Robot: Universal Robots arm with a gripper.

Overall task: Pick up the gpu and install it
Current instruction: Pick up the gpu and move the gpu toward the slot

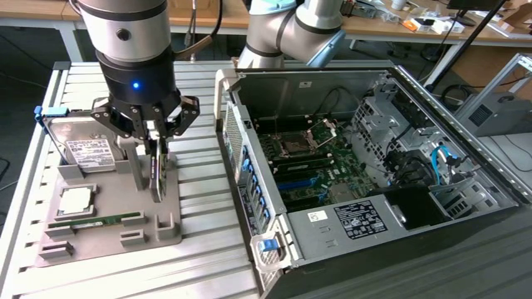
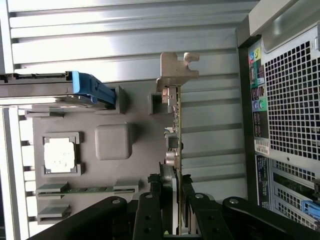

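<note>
The gpu (image 1: 157, 177) stands on edge over the grey holder tray (image 1: 108, 240), a thin dark card. My gripper (image 1: 156, 146) comes straight down on it, and its fingers are shut against both faces of the card's upper edge. In the wrist view the gpu (image 2: 176, 125) runs edge-on away from my gripper (image 2: 176, 187), with its silver bracket (image 2: 176, 70) at the far end. The black fingers (image 2: 149, 210) press in on either side. I cannot tell whether the card's lower edge still sits in the tray's slot.
On the tray lie a silver hard drive (image 1: 83, 146), a CPU (image 1: 76, 199) and a green RAM stick (image 1: 99, 221). The open PC case (image 1: 374, 168) lies at the exterior view's right, its motherboard (image 1: 312, 162) exposed. Its rear panel (image 2: 290, 100) is close beside the card.
</note>
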